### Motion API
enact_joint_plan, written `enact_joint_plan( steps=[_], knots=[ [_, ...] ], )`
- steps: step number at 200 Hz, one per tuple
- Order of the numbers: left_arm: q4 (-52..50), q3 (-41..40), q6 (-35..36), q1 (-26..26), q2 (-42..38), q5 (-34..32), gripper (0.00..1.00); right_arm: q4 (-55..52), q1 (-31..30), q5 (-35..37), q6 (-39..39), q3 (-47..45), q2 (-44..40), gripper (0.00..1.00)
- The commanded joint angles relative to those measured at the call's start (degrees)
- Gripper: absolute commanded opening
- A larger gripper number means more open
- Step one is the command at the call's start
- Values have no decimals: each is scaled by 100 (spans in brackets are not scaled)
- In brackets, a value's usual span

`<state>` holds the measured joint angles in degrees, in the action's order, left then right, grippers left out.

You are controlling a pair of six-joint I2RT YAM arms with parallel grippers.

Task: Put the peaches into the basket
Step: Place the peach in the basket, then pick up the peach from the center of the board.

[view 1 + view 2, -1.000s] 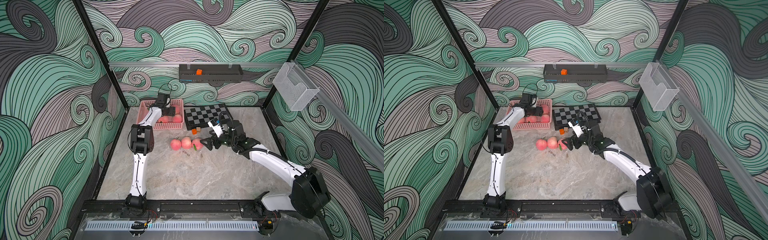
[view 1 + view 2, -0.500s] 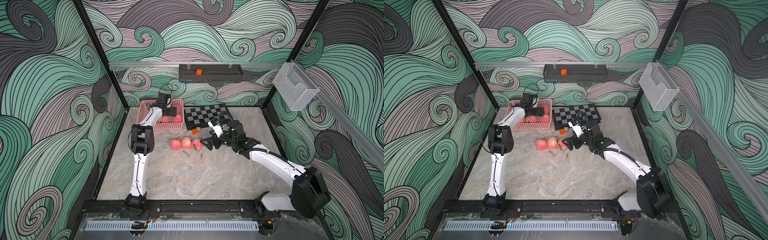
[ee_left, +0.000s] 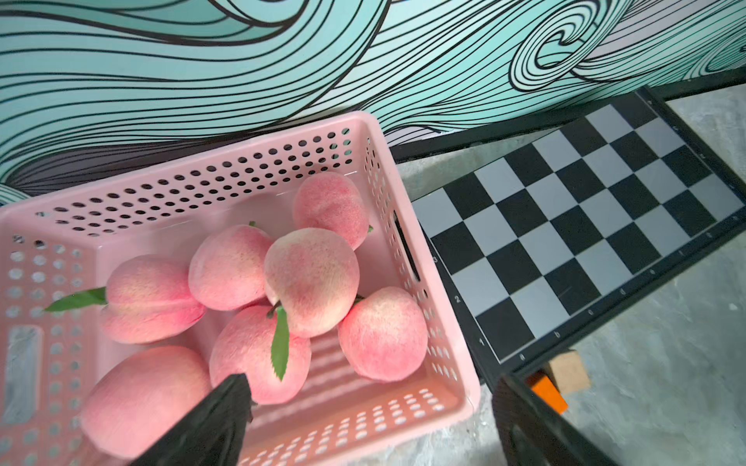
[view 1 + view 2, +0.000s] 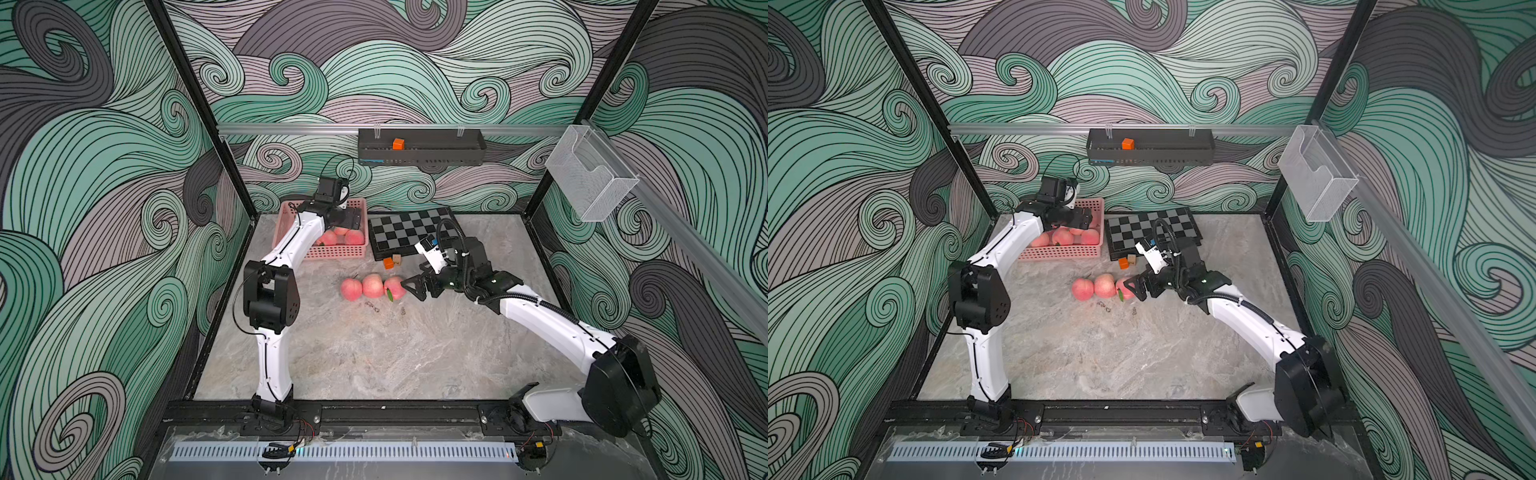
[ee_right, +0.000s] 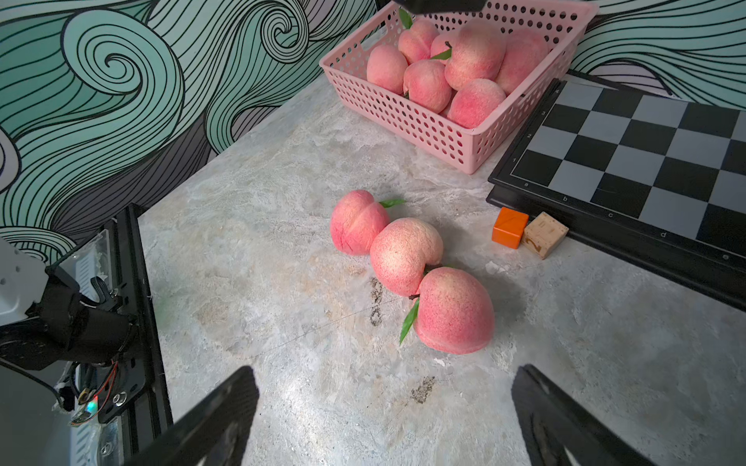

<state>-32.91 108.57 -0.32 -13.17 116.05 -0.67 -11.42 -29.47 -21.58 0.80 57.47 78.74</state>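
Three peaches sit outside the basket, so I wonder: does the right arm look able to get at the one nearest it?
Probably yes: the right gripper is open and faces that peach, with only bare table between them; the orange cube sits aside.

Chessboard [image 5: 646,153] rim: digits 1–4, letters a–e. Wooden cube [image 5: 545,234]: mark resembling 2.
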Motion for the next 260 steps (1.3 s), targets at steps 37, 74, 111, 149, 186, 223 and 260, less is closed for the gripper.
enact_joint_plan(
  steps=[37, 74, 111, 149, 186, 223, 260],
  knots=[
    [-652, -1686, -1006, -154, -1767, -66, 94, -168, -137, -13, -106, 97, 37, 99],
    [-832, -2958, -1406, -342, -2861, 494, 94, -98, -193, -3, -104, 157, 344, 99],
    [-1123, -3790, -1575, -473, -3642, 1173, 94, 15, -190, 118, -185, 176, 642, 99],
    [-1067, -4317, -1848, -536, -4041, 2222, 93, 169, -195, 115, -159, 247, 1097, 99],
    [-977, -4579, -1958, -728, -4383, 2818, 93, 364, -192, 111, -141, 312, 1522, 99],
    [-948, -4626, -1950, -763, -4547, 3200, 93, 476, -194, 159, -134, 476, 1958, 99],
    [-796, -4771, -1858, -757, -4478, 3206, 93, 562, -195, 170, -80, 744, 2395, 98]
  ],
)
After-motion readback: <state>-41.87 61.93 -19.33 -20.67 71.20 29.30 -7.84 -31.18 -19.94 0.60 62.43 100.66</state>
